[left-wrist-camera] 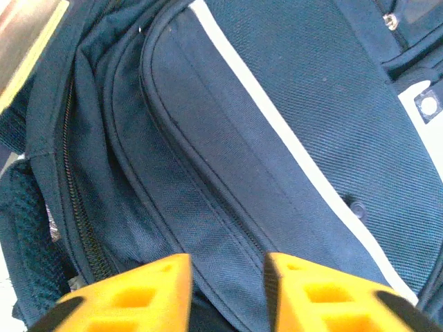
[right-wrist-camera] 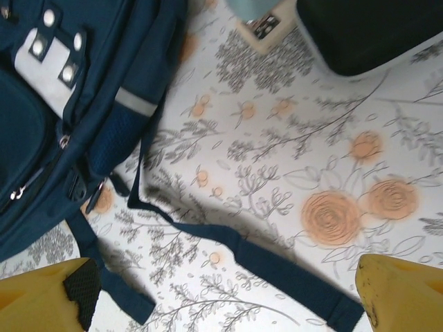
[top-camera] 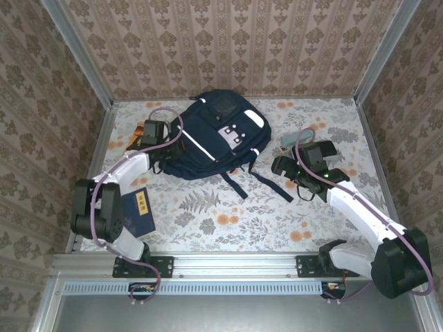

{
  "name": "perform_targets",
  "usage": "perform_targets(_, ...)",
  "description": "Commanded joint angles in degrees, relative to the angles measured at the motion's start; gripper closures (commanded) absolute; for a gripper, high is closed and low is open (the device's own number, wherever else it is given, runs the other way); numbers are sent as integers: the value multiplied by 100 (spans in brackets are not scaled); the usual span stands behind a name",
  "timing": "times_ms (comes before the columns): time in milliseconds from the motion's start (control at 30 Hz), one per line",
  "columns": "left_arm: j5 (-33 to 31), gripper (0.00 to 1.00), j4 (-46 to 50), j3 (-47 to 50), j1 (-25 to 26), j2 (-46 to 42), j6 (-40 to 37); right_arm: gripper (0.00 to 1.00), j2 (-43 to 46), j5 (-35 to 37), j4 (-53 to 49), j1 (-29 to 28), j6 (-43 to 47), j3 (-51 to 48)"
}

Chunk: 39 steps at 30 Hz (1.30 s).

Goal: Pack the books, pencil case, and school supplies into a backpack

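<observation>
Top external: backpack lies flat at the table's back-centre, left gripper at its left edge, right gripper just off its right side. Orange-brown book beside the left gripper, navy book near that arm's base.

Left wrist: fingers partly spread over the fabric, gripping nothing.

Right wrist: fingers spread wide above a loose strap, empty.

Probably soft and floppy; best pinched by the zipper seam. Books likely light, taken by an edge.

Navy backpack flat mid-table, navy book near-left, orange bk far-left
</observation>
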State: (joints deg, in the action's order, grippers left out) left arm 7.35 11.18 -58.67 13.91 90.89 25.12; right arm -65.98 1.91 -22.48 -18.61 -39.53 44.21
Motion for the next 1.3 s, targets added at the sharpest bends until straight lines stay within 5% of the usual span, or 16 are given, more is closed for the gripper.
perform_targets(0,48,75,346,-216,70,249,133,4,-211,-86,69,-234,-228,231)
perform_targets(400,344,100,902,86,683,731,411,6,-1136,188,-12,-880,-546,670)
perform_targets(767,614,99,937,1031,2570,-222,1540,12,-1330,617,-500,-881,-763,945)
perform_targets(900,840,86,1283,661,3162,-494,1537,16,-1330,686,-615,-881,-836,976)
perform_targets(1267,-297,46,2866,-1155,3543,-687,-233,9,-891,627,-639,-689,-1007,685)
